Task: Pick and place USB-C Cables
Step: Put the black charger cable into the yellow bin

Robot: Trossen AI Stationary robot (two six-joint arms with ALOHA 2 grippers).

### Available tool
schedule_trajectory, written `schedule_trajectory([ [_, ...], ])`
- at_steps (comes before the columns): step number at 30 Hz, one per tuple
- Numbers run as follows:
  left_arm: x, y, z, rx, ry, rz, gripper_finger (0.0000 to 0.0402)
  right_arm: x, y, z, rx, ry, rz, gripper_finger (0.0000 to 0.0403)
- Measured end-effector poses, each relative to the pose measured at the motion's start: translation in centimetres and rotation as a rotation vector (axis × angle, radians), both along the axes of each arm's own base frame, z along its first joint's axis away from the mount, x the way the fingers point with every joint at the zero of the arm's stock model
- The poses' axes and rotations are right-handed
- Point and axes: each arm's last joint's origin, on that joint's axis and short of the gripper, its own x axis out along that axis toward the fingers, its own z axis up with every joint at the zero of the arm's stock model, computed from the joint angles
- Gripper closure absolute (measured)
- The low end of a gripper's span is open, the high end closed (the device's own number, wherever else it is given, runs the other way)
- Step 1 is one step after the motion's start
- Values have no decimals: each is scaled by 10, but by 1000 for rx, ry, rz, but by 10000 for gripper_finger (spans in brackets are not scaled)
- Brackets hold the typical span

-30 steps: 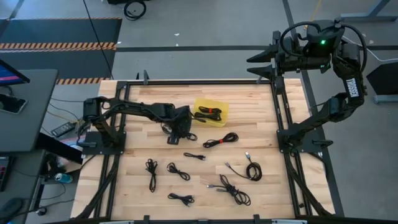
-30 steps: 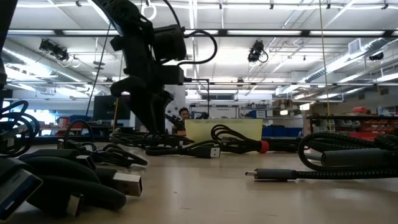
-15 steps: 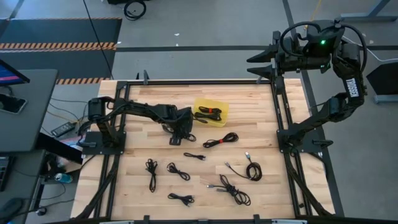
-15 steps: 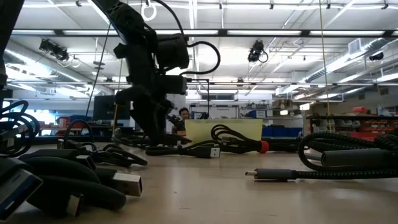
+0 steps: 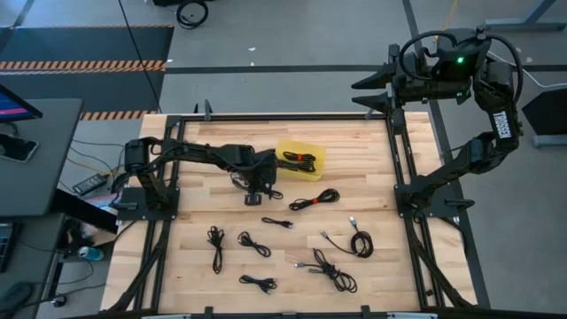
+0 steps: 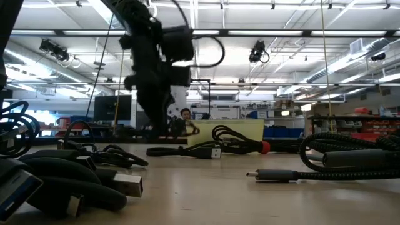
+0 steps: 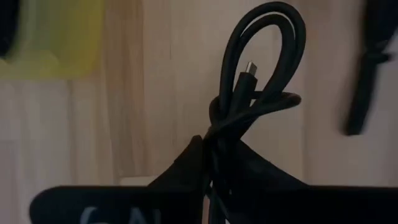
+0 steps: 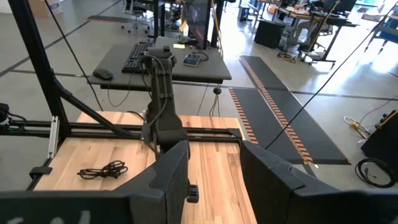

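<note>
Only a small part of the task appears to be done. In the high view, one bundle of USB-C cables (image 5: pixel 298 160), with a red band, is seen lying inside the yellow tray (image 5: pixel 312 149) at the far middle of the counter (image 5: pixel 195 155). It is judged that the tray is the place where the cords are to be collected, though this is not stated.

One more cable (image 7: pixel 258 93) is in hand at this moment. The left claw (image 5: pixel 254 188) is placed just beside the tray, on its near left side, and in the left wrist view its fingers are seen pressed together on a looped black cord, with the plug hanging inside the loop and the wood of the counter behind it. Whether the cord is already lifted free of the counter cannot be told for sure.

Most of the work is left. About seven other cords are seen spread apart over the near half of the counter, among them one with a red band (image 5: pixel 314 199) close to the tray and a thicker coil (image 5: pixel 359 242) further right.

The right claw (image 8: pixel 214 168) is kept high beyond the far right corner of the counter, its fingers standing apart and holding nothing.
</note>
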Motion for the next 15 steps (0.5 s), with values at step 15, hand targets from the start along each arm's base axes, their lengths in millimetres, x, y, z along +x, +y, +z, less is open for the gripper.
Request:
schedule_trajectory([
  [15,46,30,142,189,-328,-90,351,0,0,0,0,-1,0,251],
])
